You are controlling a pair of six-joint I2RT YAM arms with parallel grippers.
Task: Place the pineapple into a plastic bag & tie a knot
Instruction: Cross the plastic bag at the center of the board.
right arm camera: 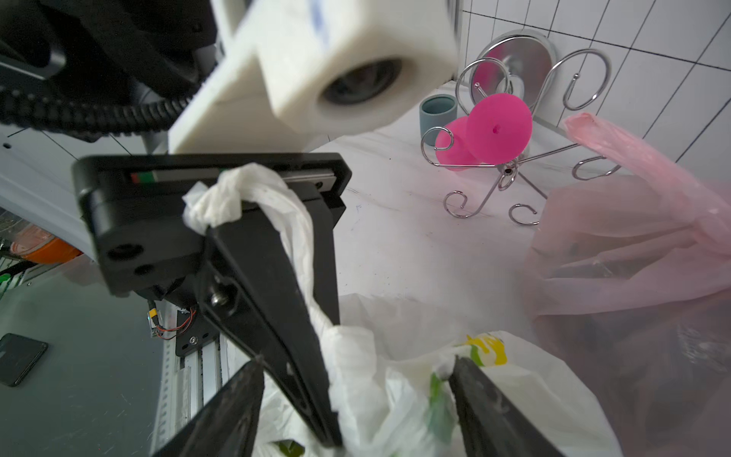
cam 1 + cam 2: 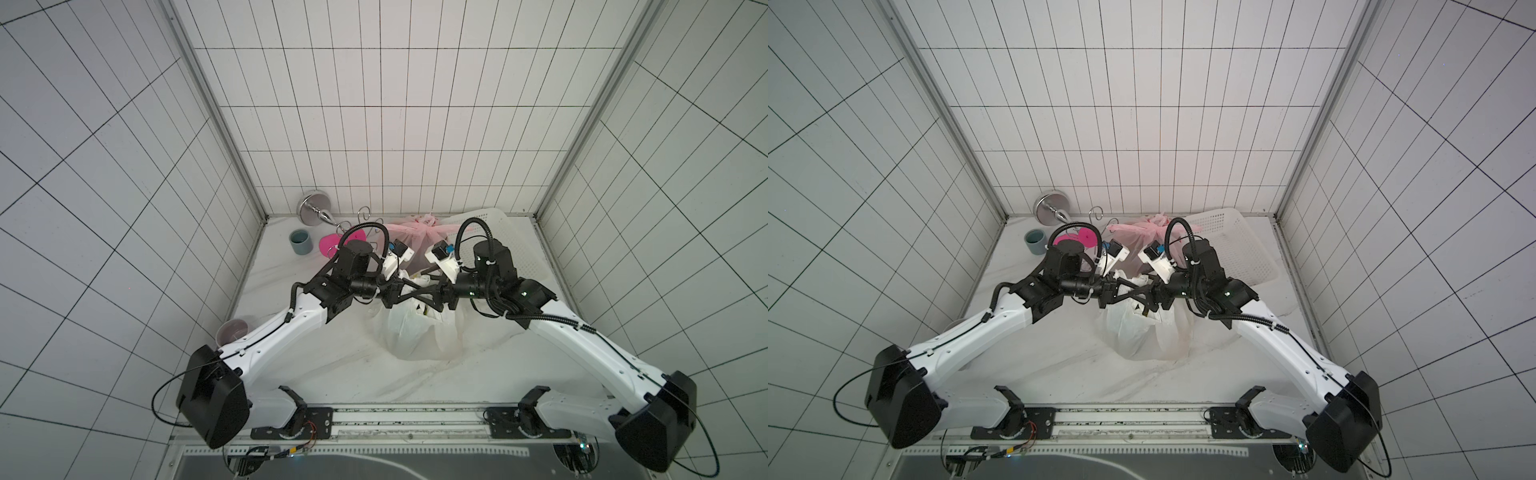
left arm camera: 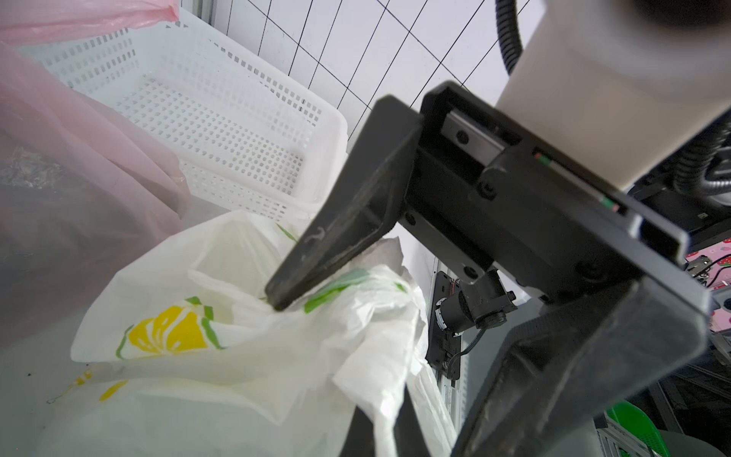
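The white plastic bag [image 2: 415, 332] [image 2: 1138, 332] with a yellow and green print stands mid-table between both arms. The pineapple is hidden inside it; only a green-yellow scrap [image 1: 288, 447] shows in the mouth. My left gripper [image 1: 332, 437] is shut on a twisted white handle [image 1: 292, 213] of the bag, which runs along its fingers and bunches over the gripper's body. My right gripper [image 1: 356, 362] is open. Its two fingers [image 1: 221, 411] straddle the left gripper's fingers and the handle, and the far finger presses on the printed edge of the bag [image 3: 237, 376].
A tied pink bag [image 2: 415, 237] stands just behind the white one, next to a white perforated basket [image 2: 490, 232] in the back right corner. At the back left are a grey cup [image 2: 301, 242], a wire rack with pink discs [image 1: 498, 130] and a round metal stand [image 2: 311, 203].
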